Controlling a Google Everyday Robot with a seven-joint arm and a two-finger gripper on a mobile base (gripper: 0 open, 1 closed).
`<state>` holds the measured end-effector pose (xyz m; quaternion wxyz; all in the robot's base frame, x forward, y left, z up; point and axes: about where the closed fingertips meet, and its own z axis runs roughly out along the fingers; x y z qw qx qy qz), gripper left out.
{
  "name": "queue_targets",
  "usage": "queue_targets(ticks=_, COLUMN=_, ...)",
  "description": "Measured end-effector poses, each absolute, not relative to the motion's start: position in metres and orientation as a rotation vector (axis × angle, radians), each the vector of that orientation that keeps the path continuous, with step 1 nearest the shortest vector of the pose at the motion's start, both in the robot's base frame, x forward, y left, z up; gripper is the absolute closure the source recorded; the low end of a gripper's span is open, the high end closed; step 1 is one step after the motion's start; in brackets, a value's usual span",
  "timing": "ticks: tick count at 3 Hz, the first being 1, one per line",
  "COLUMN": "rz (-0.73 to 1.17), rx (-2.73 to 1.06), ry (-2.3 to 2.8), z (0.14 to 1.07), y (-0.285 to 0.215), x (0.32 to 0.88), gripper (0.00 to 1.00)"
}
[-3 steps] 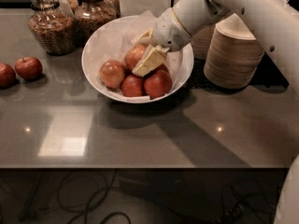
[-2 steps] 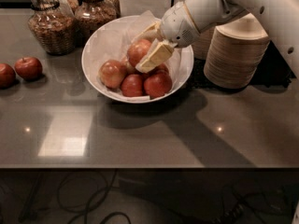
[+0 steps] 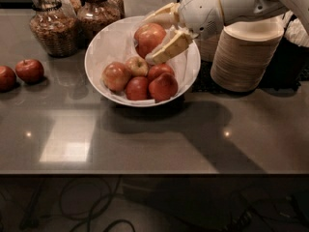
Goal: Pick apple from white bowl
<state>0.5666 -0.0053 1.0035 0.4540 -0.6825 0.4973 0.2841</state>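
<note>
- We see the gripper (image 3: 148, 39) pinching the apple (image 3: 148, 35), held above the other apples (image 3: 139, 87).
- Left, we judge: carrying it clear of the white bowl (image 3: 105, 43).

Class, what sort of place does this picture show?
Probably an office snack counter: glass snack jars, stacked paper bowls, and the white bowl, over which the gripper holds the apple.

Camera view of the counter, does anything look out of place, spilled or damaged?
Only two red apples lying loose on the counter at far left, outside the white bowl. Nothing looks spilled or broken. The tool is over the bowl's rear, closed around the apple.
</note>
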Motion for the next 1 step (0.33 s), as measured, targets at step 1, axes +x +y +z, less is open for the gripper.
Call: queue_targets(ticks=1, rz=0.701, rx=-1.685, ry=1.227, z=1.0035, y=-0.0052, x=0.5666, gripper=1.0)
